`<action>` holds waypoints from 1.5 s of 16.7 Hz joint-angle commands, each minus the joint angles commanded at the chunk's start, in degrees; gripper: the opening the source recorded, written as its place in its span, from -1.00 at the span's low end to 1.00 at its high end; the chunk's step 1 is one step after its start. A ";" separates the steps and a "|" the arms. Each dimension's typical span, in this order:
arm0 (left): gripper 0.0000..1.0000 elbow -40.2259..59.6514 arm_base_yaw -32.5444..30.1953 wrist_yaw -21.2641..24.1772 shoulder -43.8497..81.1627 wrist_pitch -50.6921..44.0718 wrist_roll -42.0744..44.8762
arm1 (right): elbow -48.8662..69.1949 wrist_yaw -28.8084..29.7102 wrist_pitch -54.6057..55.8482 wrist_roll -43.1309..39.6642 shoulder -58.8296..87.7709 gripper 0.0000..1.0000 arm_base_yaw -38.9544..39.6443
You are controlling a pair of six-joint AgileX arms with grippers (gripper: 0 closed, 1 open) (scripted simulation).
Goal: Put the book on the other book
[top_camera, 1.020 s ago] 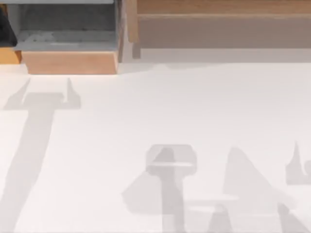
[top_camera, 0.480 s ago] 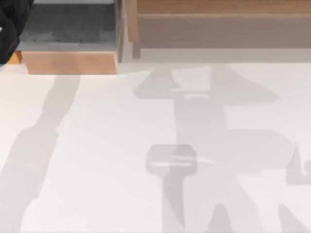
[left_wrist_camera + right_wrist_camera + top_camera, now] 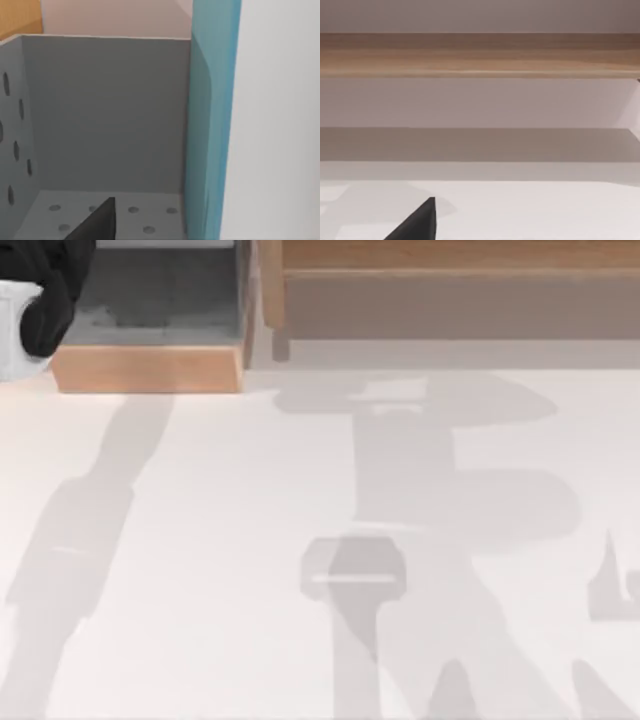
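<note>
A thin teal book stands upright beside the grey perforated compartment in the left wrist view, with a white surface on its other side. The other book is out of view. My left arm, black and white, reaches over the left end of the grey compartment at the back left of the table. A dark part of my left gripper sits low in the compartment, apart from the teal book. A dark part of my right gripper hangs over the white table, facing the wooden shelf.
A long wooden shelf unit runs along the back of the table. The grey compartment has a wooden front edge. The white tabletop carries only arm shadows.
My left arm has come farther into the top view's back-left corner, over the grey compartment. The arms' shadows have shifted toward the back of the table.
</note>
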 joint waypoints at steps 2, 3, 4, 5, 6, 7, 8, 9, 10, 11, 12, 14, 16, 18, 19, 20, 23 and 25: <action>1.00 -0.08 0.30 0.10 -0.05 -0.15 0.00 | 0.00 0.00 0.00 0.00 0.00 1.00 0.00; 1.00 0.63 0.27 0.19 0.43 -0.28 0.00 | 0.00 0.00 0.00 0.00 0.00 1.00 0.00; 1.00 1.69 0.28 0.28 1.19 -0.52 -0.01 | 0.00 0.00 0.00 0.00 0.00 1.00 0.00; 1.00 2.98 0.32 0.37 2.12 -0.86 -0.01 | 0.00 0.00 0.00 0.00 0.00 1.00 0.00; 1.00 4.38 0.39 0.45 3.13 -1.24 -0.02 | 0.00 0.00 0.00 0.00 0.00 1.00 0.00; 1.00 5.75 0.47 0.53 4.10 -1.65 -0.02 | 0.00 0.00 0.00 0.00 0.00 1.00 0.00; 1.00 6.96 0.54 0.61 4.96 -2.02 -0.03 | 0.00 0.00 0.00 0.00 0.00 1.00 0.00; 1.00 7.89 0.59 0.67 5.60 -2.31 -0.03 | 0.00 0.00 0.00 0.00 0.00 1.00 0.00; 1.00 8.37 0.62 0.71 5.92 -2.47 -0.03 | 0.00 0.00 0.00 0.00 0.00 1.00 0.00; 1.00 8.41 0.62 0.71 5.95 -2.48 -0.03 | 0.00 0.00 0.00 0.00 0.00 1.00 0.00; 1.00 8.41 0.62 0.71 5.95 -2.48 -0.03 | 0.00 0.00 0.00 0.00 0.00 1.00 0.00; 0.85 8.41 0.62 0.71 5.95 -2.48 -0.03 | 0.00 0.00 0.00 0.00 0.00 1.00 0.00; 0.55 8.41 0.62 0.71 5.95 -2.48 -0.03 | 0.00 0.00 0.00 0.00 0.00 1.00 0.00; 0.25 8.41 0.62 0.71 5.95 -2.48 -0.03 | 0.00 0.00 0.00 0.00 0.00 1.00 0.00; 0.10 8.41 0.62 0.71 5.95 -2.48 -0.03 | 0.00 0.00 0.00 0.00 0.00 1.00 0.00; -0.06 8.41 0.62 0.71 5.95 -2.48 -0.03 | 0.00 0.00 0.00 0.00 0.00 1.00 0.00; -0.51 8.41 0.62 0.71 5.95 -2.48 -0.03 | 0.00 0.00 0.00 0.00 0.00 1.00 0.00; -0.81 8.41 0.62 0.71 5.95 -2.48 -0.03 | 0.00 0.00 0.00 0.00 0.00 1.00 0.00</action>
